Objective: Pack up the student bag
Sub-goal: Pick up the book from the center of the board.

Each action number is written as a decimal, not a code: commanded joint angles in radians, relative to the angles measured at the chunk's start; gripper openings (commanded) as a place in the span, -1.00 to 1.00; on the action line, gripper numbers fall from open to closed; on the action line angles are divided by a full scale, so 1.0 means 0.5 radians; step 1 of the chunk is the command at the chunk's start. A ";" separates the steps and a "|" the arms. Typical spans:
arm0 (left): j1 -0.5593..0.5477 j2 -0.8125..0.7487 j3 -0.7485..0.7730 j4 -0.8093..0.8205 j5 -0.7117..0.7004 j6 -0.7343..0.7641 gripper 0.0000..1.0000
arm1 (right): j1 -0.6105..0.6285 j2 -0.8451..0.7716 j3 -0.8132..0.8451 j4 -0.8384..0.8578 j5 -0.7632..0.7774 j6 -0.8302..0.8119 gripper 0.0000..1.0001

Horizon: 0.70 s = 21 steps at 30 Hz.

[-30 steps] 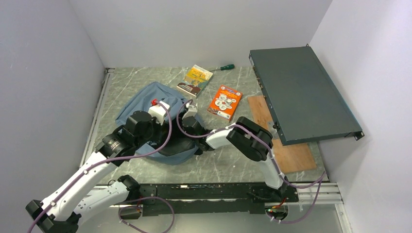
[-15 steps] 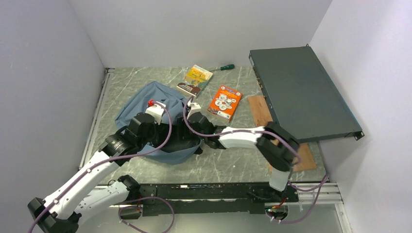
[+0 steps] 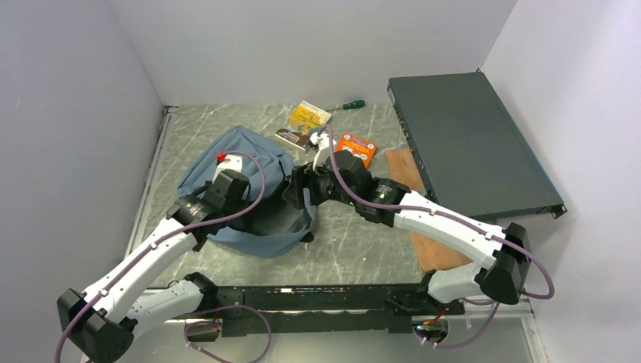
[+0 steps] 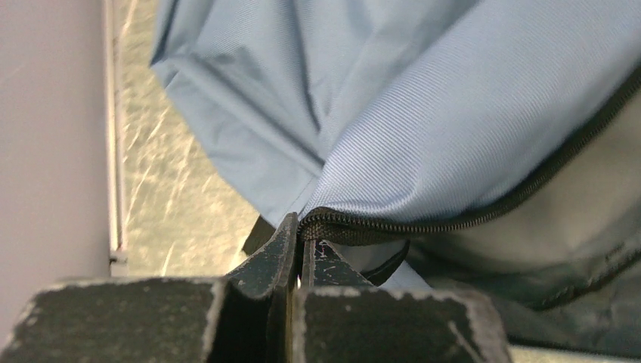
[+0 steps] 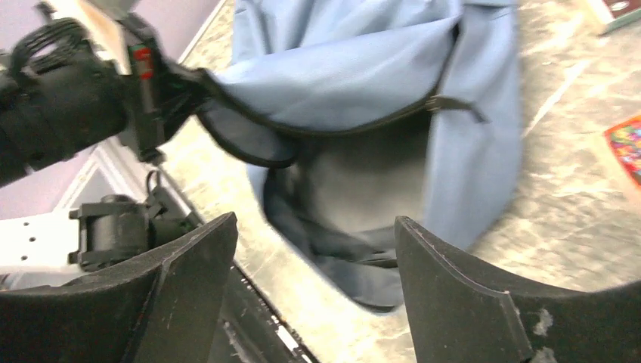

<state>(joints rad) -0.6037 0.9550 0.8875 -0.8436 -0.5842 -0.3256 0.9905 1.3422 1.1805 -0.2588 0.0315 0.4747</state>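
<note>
The grey-blue student bag lies left of centre with its zipped mouth open, showing black lining. My left gripper is shut on the bag's black zipper edge and holds that flap lifted; the fabric fills the left wrist view. My right gripper is open and empty, just right of the bag's mouth. In the right wrist view its gripper frames the open bag and dark interior, with the left gripper pinching the rim at the left.
A yellow book and an orange book, partly behind my right arm, lie beyond the bag. A green-handled screwdriver lies at the back. A dark grey metal box leans at the right over a wooden board.
My right arm has swung its elbow out to the right and risen; its wrist now covers part of the orange book. My left gripper has pulled the bag's rim slightly left and down.
</note>
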 commanded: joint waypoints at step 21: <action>0.159 -0.018 0.127 0.086 0.878 0.036 -1.00 | -0.428 1.200 0.543 -0.257 1.195 -1.181 0.81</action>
<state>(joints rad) -0.5251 0.9184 0.9459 -0.8890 -0.2577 -0.3222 0.7925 1.9171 1.4239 -0.4366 0.5137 0.1192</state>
